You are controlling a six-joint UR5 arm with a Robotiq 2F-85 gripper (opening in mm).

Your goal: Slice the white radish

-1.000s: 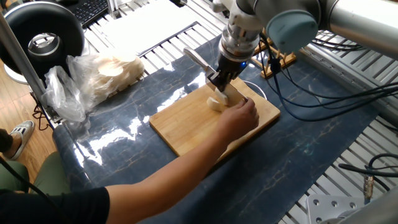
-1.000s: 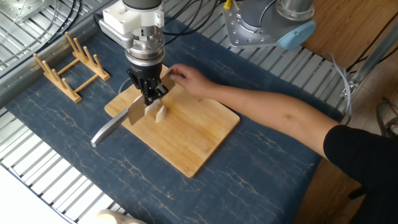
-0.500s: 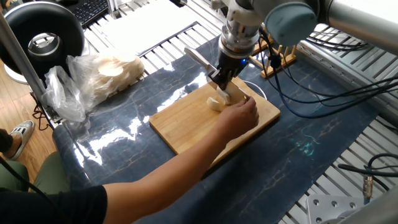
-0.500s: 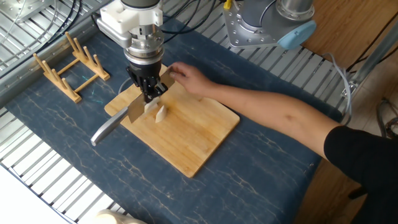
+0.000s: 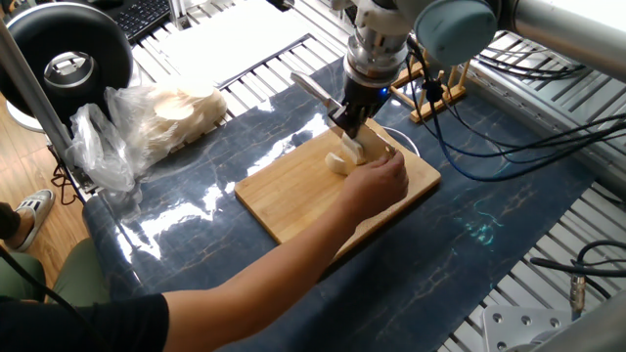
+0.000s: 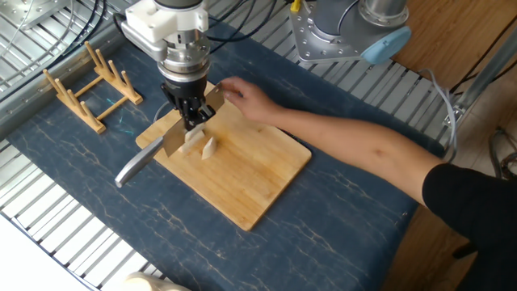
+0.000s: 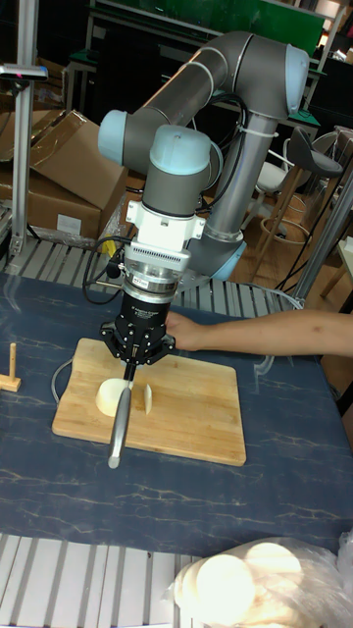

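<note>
The white radish lies on the wooden cutting board (image 6: 250, 182) as a cream-white chunk (image 7: 106, 395) with a cut slice (image 7: 149, 396) standing next to it. In the other fixed view the slice (image 6: 208, 147) sits just right of the blade. My gripper (image 6: 191, 121) is shut on a knife (image 6: 171, 142), whose grey handle (image 7: 119, 427) points toward the board's near edge. The blade stands at the radish (image 5: 337, 163). A person's hand (image 5: 381, 181) holds the far end of the blade, close to my gripper (image 5: 350, 122).
The person's forearm (image 6: 347, 145) crosses the board from one side. A wooden rack (image 6: 89, 81) stands on the dark blue mat beside the board. A clear plastic bag of pale round slices (image 5: 176, 112) lies at the mat's end, near a black round appliance (image 5: 64, 49).
My gripper and the knife have shifted slightly up and away along the radish. The person's hand has stayed in place.
</note>
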